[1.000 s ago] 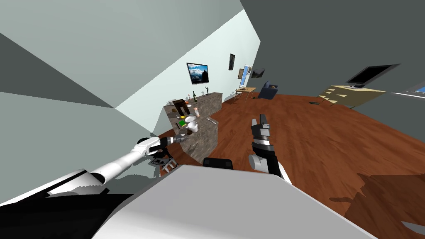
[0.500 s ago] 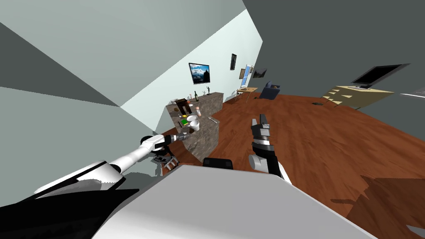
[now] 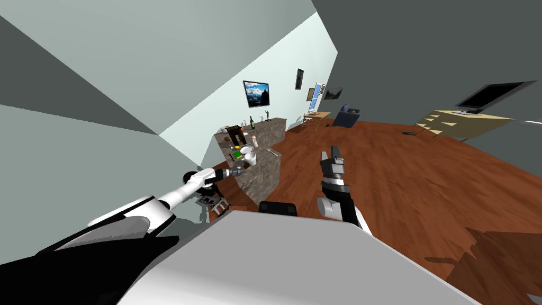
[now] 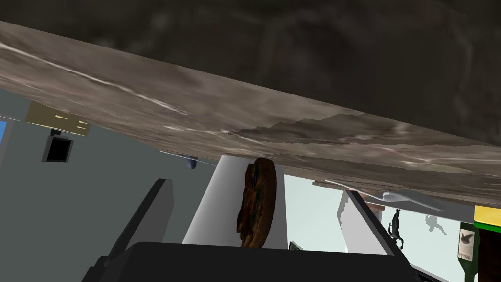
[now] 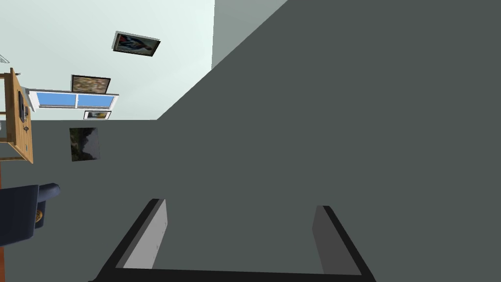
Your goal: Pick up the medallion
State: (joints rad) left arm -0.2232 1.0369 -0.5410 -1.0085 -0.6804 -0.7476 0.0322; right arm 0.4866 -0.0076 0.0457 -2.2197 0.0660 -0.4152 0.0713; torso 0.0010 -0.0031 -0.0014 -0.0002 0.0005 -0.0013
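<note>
Left wrist view: left gripper (image 4: pixel 255 186) is up at the stone counter (image 4: pixel 147 103), blades spread wide, nothing in them. Medallion (image 4: pixel 258 203), a mottled brown disc, stands on edge on the countertop right betw the two blades, clear of both. White cup (image 4: pixel 213 210) sits just behind it, v. close. Head view: left arm is stretched out to the counter's near end. Right gripper (image 3: pixel 329 152) is held up over the wood floor (image 3: pixel 423 175), well apart from the counter, blades open too, empty.
</note>
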